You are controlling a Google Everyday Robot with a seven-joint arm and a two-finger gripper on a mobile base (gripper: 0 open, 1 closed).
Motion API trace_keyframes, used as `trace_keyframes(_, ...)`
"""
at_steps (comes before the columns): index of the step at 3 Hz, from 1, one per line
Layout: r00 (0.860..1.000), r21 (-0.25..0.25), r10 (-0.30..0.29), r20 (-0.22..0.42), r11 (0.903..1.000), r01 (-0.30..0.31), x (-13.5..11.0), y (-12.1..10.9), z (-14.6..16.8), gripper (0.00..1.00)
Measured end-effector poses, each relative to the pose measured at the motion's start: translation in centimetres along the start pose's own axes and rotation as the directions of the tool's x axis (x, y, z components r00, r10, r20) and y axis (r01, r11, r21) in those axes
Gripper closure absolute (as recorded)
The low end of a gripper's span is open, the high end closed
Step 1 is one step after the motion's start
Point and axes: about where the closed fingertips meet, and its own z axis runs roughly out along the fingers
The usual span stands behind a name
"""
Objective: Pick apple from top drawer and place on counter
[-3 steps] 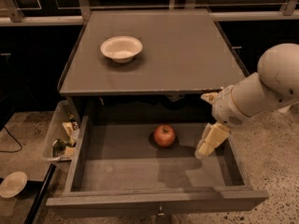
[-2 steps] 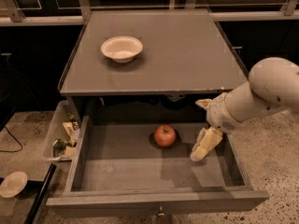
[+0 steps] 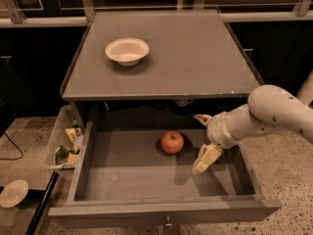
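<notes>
The red apple (image 3: pixel 172 142) sits in the back middle of the open top drawer (image 3: pixel 132 177), on its flat grey bottom. The drawer is pulled out from under the grey counter (image 3: pixel 186 58). My gripper (image 3: pixel 203 139) hangs inside the drawer just to the right of the apple, a short gap away and not touching it. It is open and empty, with one pale finger low (image 3: pixel 206 159) and the other higher (image 3: pixel 201 117). My white arm reaches in from the right.
A white bowl (image 3: pixel 127 50) stands on the counter's back left. A clear bin (image 3: pixel 62 148) with small items sits on the floor left of the drawer. A white dish (image 3: pixel 13 193) lies on the speckled floor at the lower left. Dark cabinets stand behind.
My gripper and arm have moved left inside the drawer, closer to the apple. The apple and the bowl have not moved.
</notes>
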Motion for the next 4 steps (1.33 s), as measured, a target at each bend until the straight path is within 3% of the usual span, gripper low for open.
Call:
trace_keyframes(2, 0.989, -0.029, -0.088, 0.116, 0.9953, 0.092, -0.1, -1.5, 4.8, 0.00)
trace_keyframes(4, 0.978, -0.073, -0.058, 0.200, 0.9946, 0.074, 0.1, -2.1, 7.7, 0.00)
